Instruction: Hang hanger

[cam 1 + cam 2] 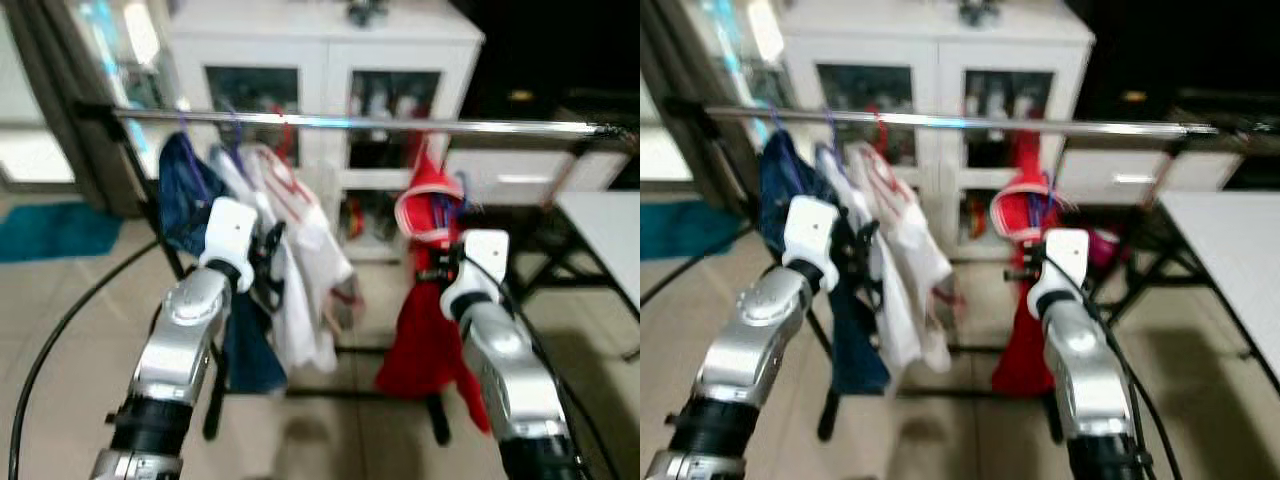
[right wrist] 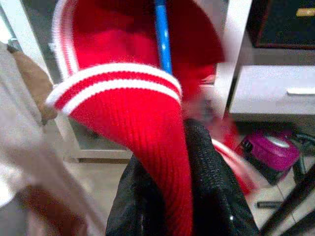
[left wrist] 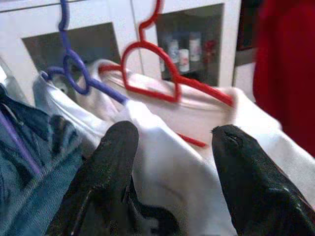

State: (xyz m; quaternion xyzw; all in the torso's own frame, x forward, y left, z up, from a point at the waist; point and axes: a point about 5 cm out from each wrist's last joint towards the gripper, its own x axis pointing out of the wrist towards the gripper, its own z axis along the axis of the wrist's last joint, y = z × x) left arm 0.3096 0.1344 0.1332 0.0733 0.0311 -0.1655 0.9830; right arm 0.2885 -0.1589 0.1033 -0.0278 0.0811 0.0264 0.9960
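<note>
A red garment (image 1: 425, 300) with a white-striped collar (image 2: 113, 81) hangs on a blue hanger (image 2: 162, 34) just under the metal rail (image 1: 400, 124). Whether its hook rests on the rail cannot be told. My right gripper (image 2: 182, 147) is shut on the red cloth below the collar, seen from the head at the right gripper (image 1: 440, 265). My left gripper (image 3: 172, 142) stands open in front of white garments (image 3: 167, 162) hung on a red hanger (image 3: 152, 64) and a purple hanger (image 3: 78, 73). From the head it is the left gripper (image 1: 268, 262), beside a blue garment (image 1: 185, 195).
A white cabinet (image 1: 320, 60) with glass doors stands behind the rack. A white table (image 1: 605, 235) is at the right and a teal mat (image 1: 55, 228) at the left. A black cable (image 1: 70, 315) curves over the tiled floor. A purple object (image 2: 270, 150) lies low.
</note>
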